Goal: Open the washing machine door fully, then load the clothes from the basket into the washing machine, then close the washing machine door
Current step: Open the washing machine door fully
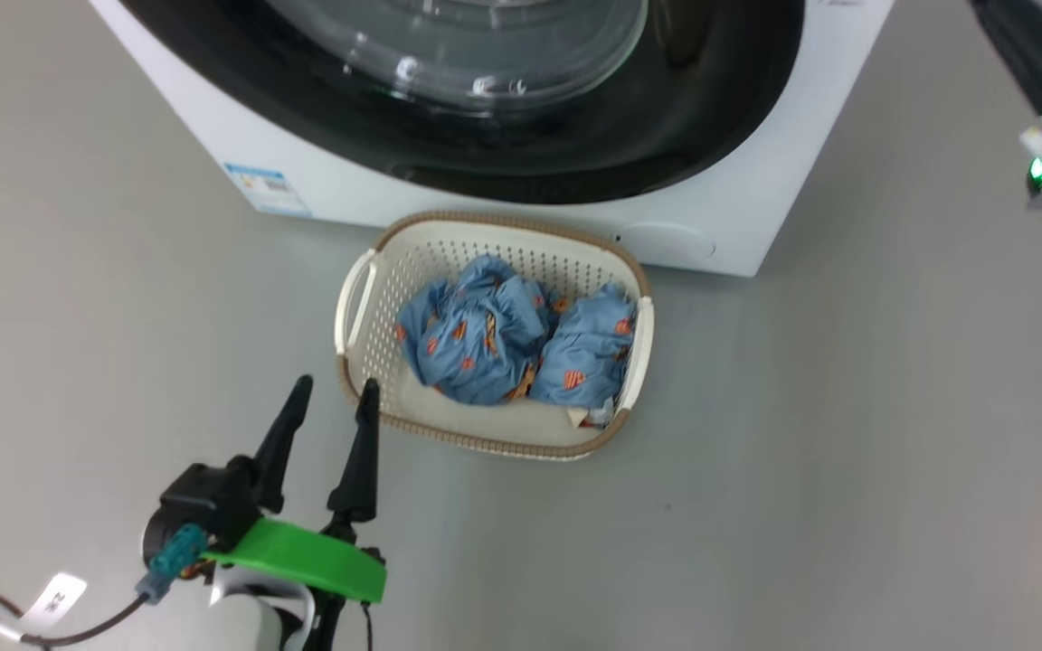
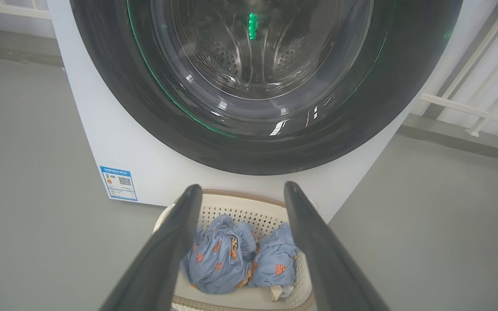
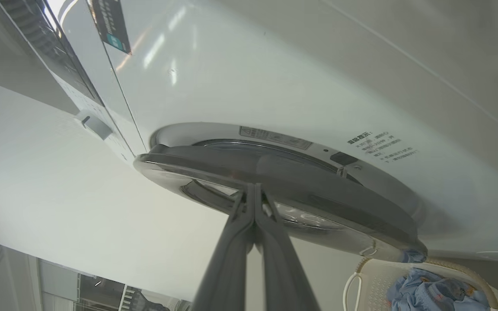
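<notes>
The basket (image 1: 412, 271) sits on the grey floor (image 1: 801, 452) just in front of the washing machine (image 1: 756, 181). Its long axis runs left to right along the machine's front, a handle at each end, with the right end a little nearer. The clothes (image 1: 485, 334) lie bunched in two blue lumps in its middle and right part. A strip of cream cloth shows at the near right corner.

The left end effector (image 1: 336, 389) hangs at the near left with its fingers apart and empty, pointing far toward the machine. The right fingertip is just beside the basket's near left corner, and the clothes lie to the right and beyond it.

The washing machine door (image 1: 711, 108) faces the near side above the basket. In the right wrist view it stands slightly off the machine's front. The right end effector (image 3: 254, 186) has its fingers pressed together, tips at the edge of the door's dark rim; contact cannot be told.
</notes>
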Controlling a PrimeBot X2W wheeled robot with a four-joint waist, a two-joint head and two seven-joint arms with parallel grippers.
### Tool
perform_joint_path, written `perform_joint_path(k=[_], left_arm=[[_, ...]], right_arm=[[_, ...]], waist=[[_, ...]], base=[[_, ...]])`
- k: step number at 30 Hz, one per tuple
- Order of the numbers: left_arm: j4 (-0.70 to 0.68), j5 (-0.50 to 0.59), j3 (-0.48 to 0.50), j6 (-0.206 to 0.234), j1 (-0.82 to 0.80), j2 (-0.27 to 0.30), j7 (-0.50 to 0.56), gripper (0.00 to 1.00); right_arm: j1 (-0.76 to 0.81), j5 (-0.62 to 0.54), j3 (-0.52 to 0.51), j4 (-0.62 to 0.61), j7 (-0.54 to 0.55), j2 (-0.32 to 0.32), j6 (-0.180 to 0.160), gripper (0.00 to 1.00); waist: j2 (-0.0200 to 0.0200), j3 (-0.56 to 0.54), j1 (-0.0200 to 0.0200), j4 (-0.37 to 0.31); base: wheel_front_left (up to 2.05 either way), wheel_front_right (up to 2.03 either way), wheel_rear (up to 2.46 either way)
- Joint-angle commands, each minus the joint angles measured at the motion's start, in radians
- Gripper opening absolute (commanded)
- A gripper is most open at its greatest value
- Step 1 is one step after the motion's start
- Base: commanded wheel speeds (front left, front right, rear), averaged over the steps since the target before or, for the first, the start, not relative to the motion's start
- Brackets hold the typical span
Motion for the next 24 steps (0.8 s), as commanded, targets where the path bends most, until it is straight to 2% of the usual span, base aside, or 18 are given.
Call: perform_joint_path(k=[1, 9, 24], left_arm=[[-0.031, -0.007, 0.027, -0.004, -0.029, 0.012, -0.011, 1.00], [-0.042, -0.013, 0.009, -0.004, -0.073, 0.000, -0.011, 1.00], [-0.069, -0.029, -0.020, -0.004, -0.147, -0.013, -0.011, 1.00]], right_arm=[[-0.023, 0.005, -0.004, -0.019, 0.015, -0.008, 0.005, 0.00], [-0.136, -0.011, -0.030, 0.027, 0.147, -0.008, 0.005, 0.00], [-0.314, -0.088, -0.019, 0.081, 0.242, 0.011, 0.005, 0.00]], waist=[[0.0000, 0.034, -0.0001, 0.021], [0.0000, 0.116, -0.0001, 0.050], [0.0000, 0.242, -0.0001, 0.090]], base=[[0.00, 0.00, 0.00], [0.00, 0.00, 0.00], [0.00, 0.00, 0.00]])
